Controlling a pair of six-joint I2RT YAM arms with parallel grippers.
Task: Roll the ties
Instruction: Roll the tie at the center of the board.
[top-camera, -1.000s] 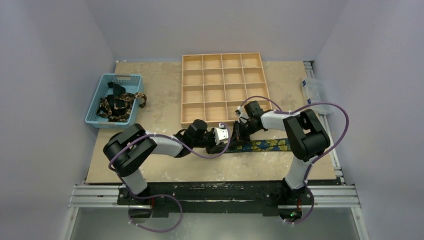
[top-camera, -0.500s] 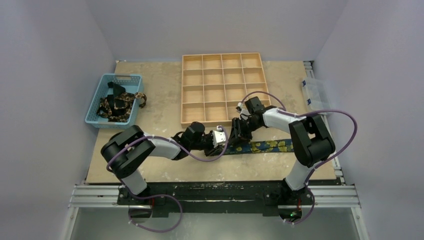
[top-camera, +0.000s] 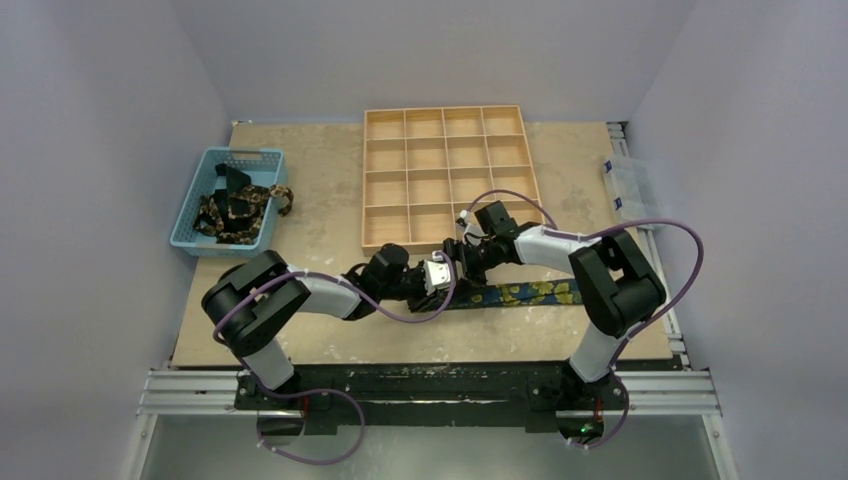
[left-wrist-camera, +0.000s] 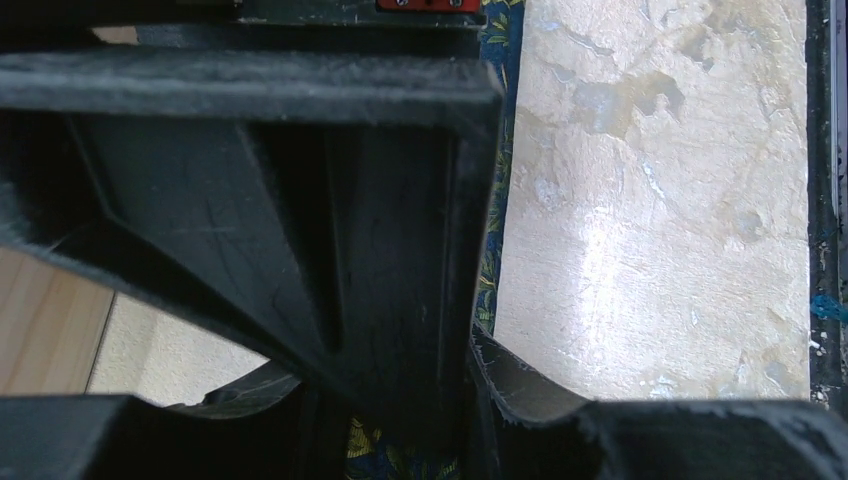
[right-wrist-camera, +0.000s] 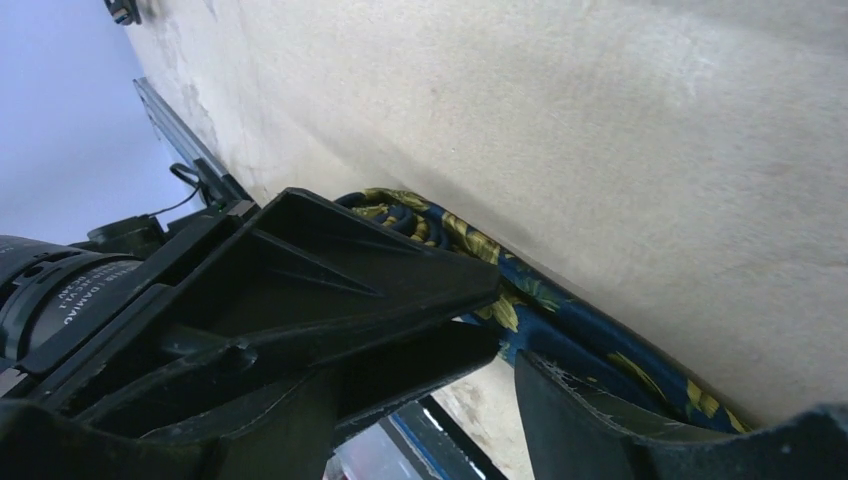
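Floral tie (right-wrist-camera: 575, 325) — on pale tabletop (right-wrist-camera: 620, 120)

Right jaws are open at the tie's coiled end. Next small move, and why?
Probably lower the right gripper onto the coil and close: its jaws stand open beside it, and most of the tie lies flat, unrolled, on the table.

obstacles: wooden tray (top-camera: 366, 180) far centre, blue basket (top-camera: 243, 155) far left, clear box (top-camera: 628, 185) right edge | tight: left gripper (top-camera: 445, 275) and right gripper (top-camera: 462, 262) crowded at tie (top-camera: 535, 291) left end, just before tray | free: table (top-camera: 320, 190) between basket and tray, near strip before tie
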